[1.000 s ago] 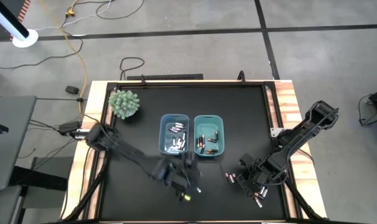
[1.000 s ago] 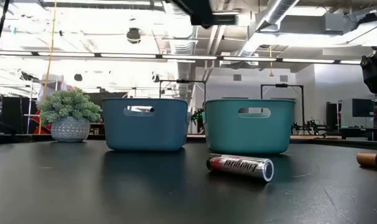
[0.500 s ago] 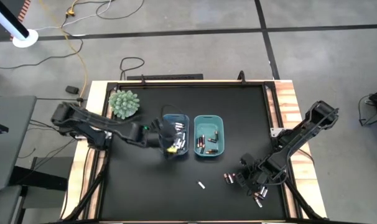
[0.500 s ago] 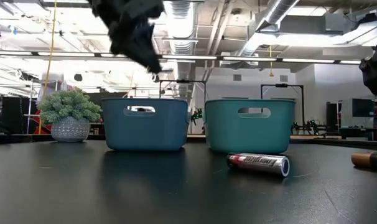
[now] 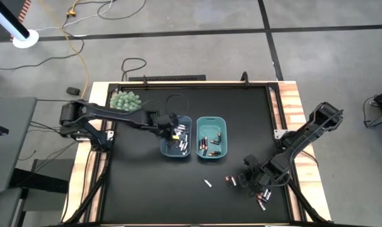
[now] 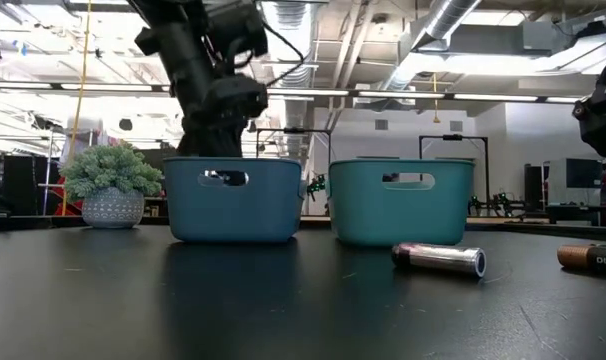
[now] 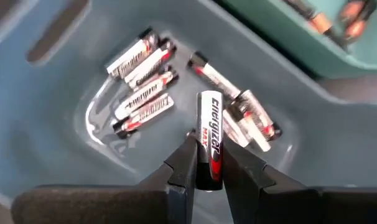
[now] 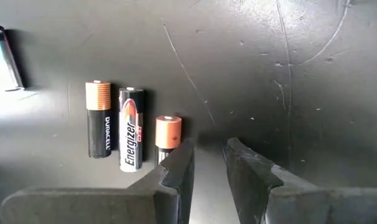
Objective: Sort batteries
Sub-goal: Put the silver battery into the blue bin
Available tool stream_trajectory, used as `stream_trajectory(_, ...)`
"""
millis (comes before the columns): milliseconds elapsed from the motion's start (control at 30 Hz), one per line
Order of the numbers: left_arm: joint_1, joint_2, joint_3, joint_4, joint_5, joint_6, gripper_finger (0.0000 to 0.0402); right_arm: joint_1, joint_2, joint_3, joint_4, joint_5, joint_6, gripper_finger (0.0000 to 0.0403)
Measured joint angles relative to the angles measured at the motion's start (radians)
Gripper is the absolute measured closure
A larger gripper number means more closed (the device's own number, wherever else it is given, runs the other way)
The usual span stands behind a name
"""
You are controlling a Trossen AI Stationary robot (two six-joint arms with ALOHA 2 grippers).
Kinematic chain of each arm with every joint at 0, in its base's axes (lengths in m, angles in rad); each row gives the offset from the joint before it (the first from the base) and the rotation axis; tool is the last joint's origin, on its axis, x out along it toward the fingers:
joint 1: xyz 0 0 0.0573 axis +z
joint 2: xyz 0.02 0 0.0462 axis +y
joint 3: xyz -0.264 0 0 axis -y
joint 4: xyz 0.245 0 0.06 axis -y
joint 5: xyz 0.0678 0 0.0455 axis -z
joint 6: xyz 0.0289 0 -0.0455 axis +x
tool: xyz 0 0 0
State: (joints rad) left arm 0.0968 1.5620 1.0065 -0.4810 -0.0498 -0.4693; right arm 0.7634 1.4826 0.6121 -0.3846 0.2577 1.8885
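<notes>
My left gripper (image 5: 173,130) hangs over the blue bin (image 5: 167,149), shut on a silver-and-black battery (image 7: 208,134). Several like batteries (image 7: 142,81) lie on that bin's floor. The teal bin (image 5: 211,120) beside it holds dark copper-ended batteries (image 5: 207,145). My right gripper (image 5: 254,183) stands low over the table's near right, narrowly open, nothing between its fingers (image 8: 208,171). Three batteries (image 8: 129,127) lie side by side just ahead of it. One silvery battery (image 6: 438,258) lies loose on the table. My left gripper pinches the battery between its two fingers (image 7: 183,163), near its lower black end (image 7: 208,174). The fingers slant down from above and lie along the battery's sides. The battery is lifted clear above the blue bin's floor and points on past the fingertips.
A small potted plant (image 5: 125,101) stands at the table's far left. A copper-ended battery (image 6: 591,257) lies near the right edge, more (image 5: 263,202) near my right gripper. The wooden table rim (image 5: 292,101) frames the black mat.
My left gripper has swung from the table's near middle toward the far edge, rolled its wrist, and sunk over the blue bin, still shut on the battery. The loose silvery battery has rolled a little toward the table's right.
</notes>
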Motion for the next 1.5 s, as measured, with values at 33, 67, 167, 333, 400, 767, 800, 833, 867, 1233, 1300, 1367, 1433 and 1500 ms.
stream_trajectory(33, 0.002, 0.013, 0.000, -0.003, 0.001, 0.001, 0.0342, -0.006, 0.000, 0.000, 0.001, -0.002, 0.000, 0.0285)
stream_trajectory(67, 0.002, 0.024, 0.000, -0.007, 0.001, 0.001, 0.0342, -0.011, 0.000, 0.000, 0.003, -0.003, 0.000, 0.0285)
stream_trajectory(167, 0.001, 0.049, 0.000, -0.006, 0.002, 0.002, 0.0342, -0.020, 0.000, 0.000, 0.008, -0.005, 0.000, 0.0285)
stream_trajectory(333, 0.005, 0.061, 0.000, 0.003, 0.001, 0.065, 0.0341, -0.025, 0.000, 0.000, 0.010, -0.004, 0.000, 0.0285)
stream_trajectory(400, 0.011, 0.059, 0.000, 0.005, 0.001, 0.073, 0.0333, -0.025, 0.000, 0.000, 0.011, -0.003, 0.000, 0.0285)
stream_trajectory(767, 0.022, 0.057, 0.002, 0.003, 0.006, 0.140, 0.0235, -0.025, 0.000, 0.000, 0.010, 0.002, 0.023, 0.0285)
stream_trajectory(800, 0.022, 0.057, 0.007, -0.008, 0.006, 0.146, 0.0233, -0.025, 0.000, 0.000, 0.009, 0.002, 0.023, 0.0285)
stream_trajectory(833, 0.021, 0.057, 0.014, -0.014, 0.006, 0.153, 0.0232, -0.025, 0.000, 0.000, 0.009, 0.003, 0.023, 0.0285)
stream_trajectory(867, 0.018, 0.057, 0.023, -0.018, 0.006, 0.160, 0.0231, -0.025, 0.000, 0.000, 0.009, 0.003, 0.021, 0.0285)
stream_trajectory(1233, -0.176, 0.060, 0.234, 0.027, -0.062, 0.438, 0.0248, -0.025, 0.000, 0.000, 0.008, 0.005, -0.064, 0.0285)
stream_trajectory(1300, -0.215, 0.060, 0.258, 0.077, -0.124, 0.419, 0.0248, -0.025, 0.000, 0.000, 0.009, 0.005, -0.090, 0.0285)
stream_trajectory(1367, -0.242, 0.060, 0.278, 0.129, -0.136, 0.396, 0.0248, -0.025, 0.001, 0.000, 0.011, 0.005, -0.111, 0.0285)
stream_trajectory(1433, -0.260, 0.060, 0.297, 0.156, -0.144, 0.367, 0.0248, -0.025, 0.000, 0.000, 0.012, 0.006, -0.117, 0.0285)
stream_trajectory(1500, -0.272, 0.060, 0.315, 0.167, -0.186, 0.330, 0.0248, -0.025, 0.000, 0.000, 0.012, 0.006, -0.118, 0.0285)
